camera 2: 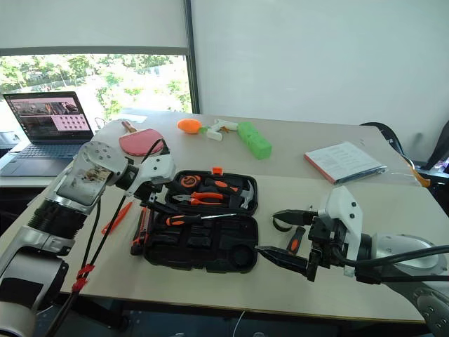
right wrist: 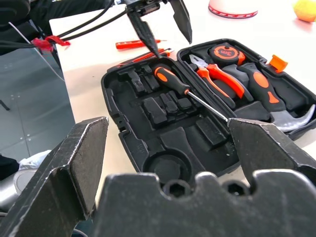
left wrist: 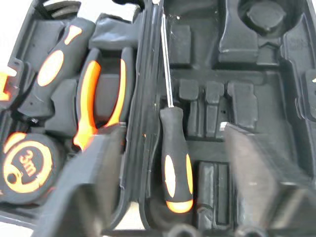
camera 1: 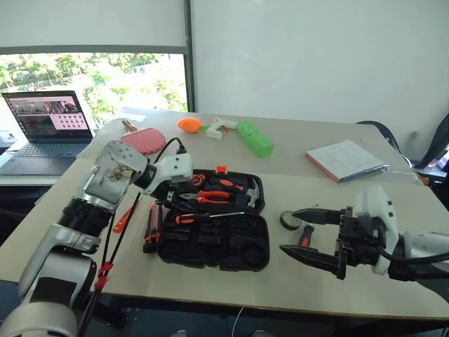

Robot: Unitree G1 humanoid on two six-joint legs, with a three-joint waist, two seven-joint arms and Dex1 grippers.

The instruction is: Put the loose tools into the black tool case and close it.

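Nearest to me, the right gripper hovers low over the near right part of the table, its two black fingers spread wide and holding nothing. Just beyond its fingers lie a small round dark tape roll and a black-and-orange-handled screwdriver.

To the left of them sits the black tool case, lying open and flat on the table. It is a black moulded clamshell with shaped recesses and a small orange latch on its far edge. The far half holds orange-handled pliers, a hammer and a tape measure. A second black-and-orange screwdriver lies across the hinge line, its shaft pointing right, resting loose on the near half.

The left gripper hangs above the case's left end, fingers parted and empty, just over that screwdriver's handle.

Left of the case, on the bare table, lie the black-orange utility knife and, further left, the slim all-orange screwdriver.
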